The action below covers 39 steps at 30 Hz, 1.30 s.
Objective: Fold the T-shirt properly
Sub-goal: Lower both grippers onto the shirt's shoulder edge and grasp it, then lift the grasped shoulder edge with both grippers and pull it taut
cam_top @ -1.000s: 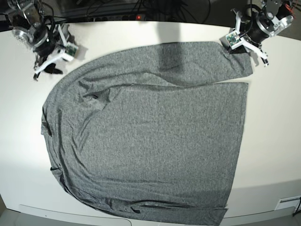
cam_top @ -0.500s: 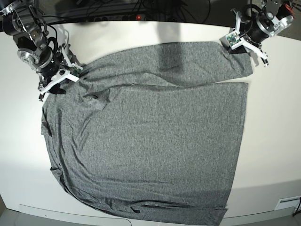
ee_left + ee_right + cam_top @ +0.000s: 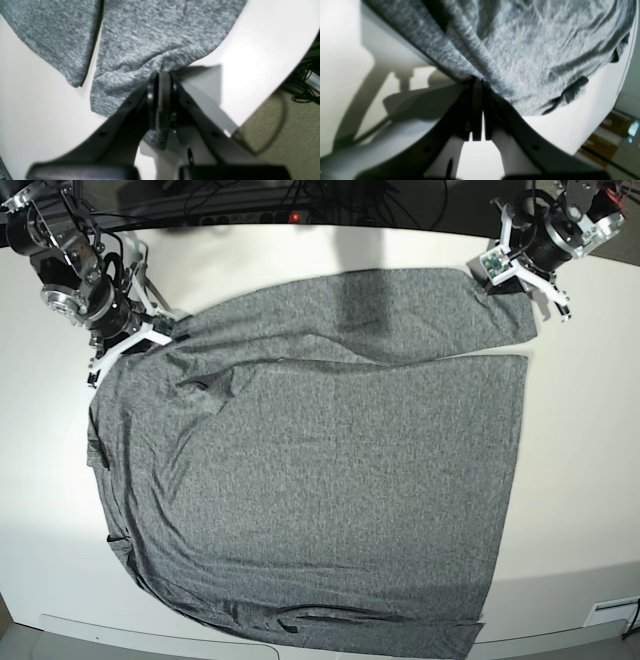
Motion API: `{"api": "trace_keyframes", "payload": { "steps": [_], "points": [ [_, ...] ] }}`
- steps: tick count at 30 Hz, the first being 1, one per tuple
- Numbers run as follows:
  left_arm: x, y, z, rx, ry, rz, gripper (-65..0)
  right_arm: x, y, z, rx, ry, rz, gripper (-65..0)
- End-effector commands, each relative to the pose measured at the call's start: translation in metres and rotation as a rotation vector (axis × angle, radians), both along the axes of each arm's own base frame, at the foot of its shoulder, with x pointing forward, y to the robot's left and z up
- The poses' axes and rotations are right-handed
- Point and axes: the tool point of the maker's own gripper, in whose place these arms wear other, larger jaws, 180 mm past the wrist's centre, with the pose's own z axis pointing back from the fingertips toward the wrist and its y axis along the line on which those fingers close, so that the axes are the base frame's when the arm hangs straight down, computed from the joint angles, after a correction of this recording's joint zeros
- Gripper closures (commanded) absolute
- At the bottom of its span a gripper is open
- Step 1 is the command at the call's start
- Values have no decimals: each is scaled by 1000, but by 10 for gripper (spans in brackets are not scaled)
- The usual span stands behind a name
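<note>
Both arms sit at the far edge: left pincer (image 3: 160, 100) and right pincer (image 3: 477, 110) each pinched closed on the T-shirt (image 3: 320, 470), whose body stretches toward the near desk (image 3: 580, 480) edge.

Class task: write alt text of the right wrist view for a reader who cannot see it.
The right pincer, its dark fingers closed together, pinches a bunched edge of the heather-grey T-shirt. The cloth rises from a white table.

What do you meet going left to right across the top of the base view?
Right arm's tool pinching the shirt's edge → grey shirt spread on the white table → left arm's tool pinching the sleeve end.
</note>
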Motion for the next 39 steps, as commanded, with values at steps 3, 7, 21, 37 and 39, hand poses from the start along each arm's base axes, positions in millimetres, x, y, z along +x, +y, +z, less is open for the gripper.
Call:
{"api": "trace_keyframes", "payload": {
  "steps": [3, 7, 21, 37, 39],
  "points": [
    [-4, 0, 1, -29, 40, 37, 0, 9, -9, 9, -1, -53, -44, 0],
    [6, -7, 18, -82, 30, 85, 0, 16, -13, 22, 18, -82, -95, 0],
    [89, -13, 147, -282, -342, 141, 0, 64, -22, 81, 166, -255, -241, 0],
    [147, 33, 125, -282, -375, 322, 0, 119, 1, 97, 323, -384, -347, 0],
    [154, 36, 119, -303, -360, 344, 0, 127, -2, 95, 336, -391, -373, 0]
  ]
}}
